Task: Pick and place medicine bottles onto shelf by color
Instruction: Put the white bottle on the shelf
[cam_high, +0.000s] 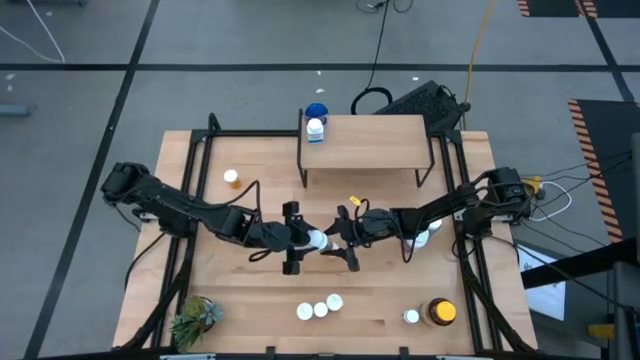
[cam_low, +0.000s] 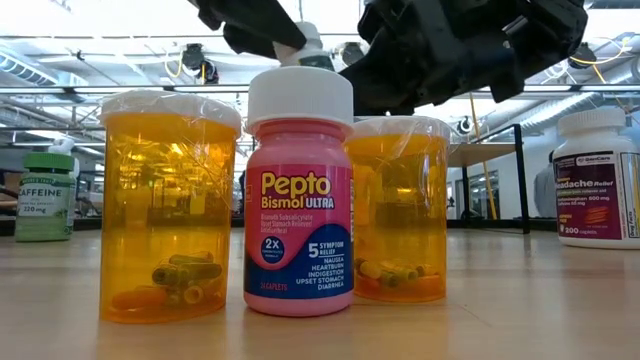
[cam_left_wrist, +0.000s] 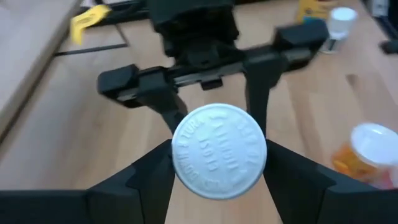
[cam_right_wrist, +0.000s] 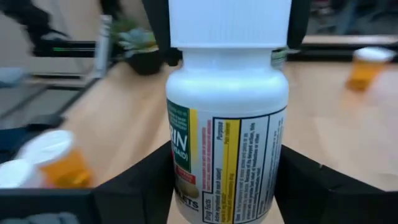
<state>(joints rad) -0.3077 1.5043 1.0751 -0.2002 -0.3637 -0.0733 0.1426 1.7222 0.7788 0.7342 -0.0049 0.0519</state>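
From above, my two arms meet at the middle of the table (cam_high: 200, 300): my left gripper (cam_high: 303, 240) and my right gripper (cam_high: 338, 238) both close around one white bottle (cam_high: 317, 240), lying sideways between them. Behind it stands the shelf (cam_high: 370, 140), a blue-capped bottle (cam_high: 316, 127) on its left end. An orange bottle (cam_high: 231, 177) sits alone far left, three white caps (cam_high: 319, 307) line the front edge, an amber jar (cam_high: 441, 312) stands front right, and a plant (cam_high: 194, 320) is at the front left corner.

At table level, a pink Pepto bottle (cam_low: 299, 195) stands between two orange vials (cam_low: 168, 205), with both my grippers dark overhead.

Through my left wrist, my fingers (cam_left_wrist: 155, 180) pinch the white cap (cam_left_wrist: 219, 151) on both sides, the other gripper's fingers just beyond it.

Through my right wrist, my fingers (cam_right_wrist: 311, 186) clamp the labelled white body (cam_right_wrist: 227, 130), cap pointing away, towards the opposite arm.
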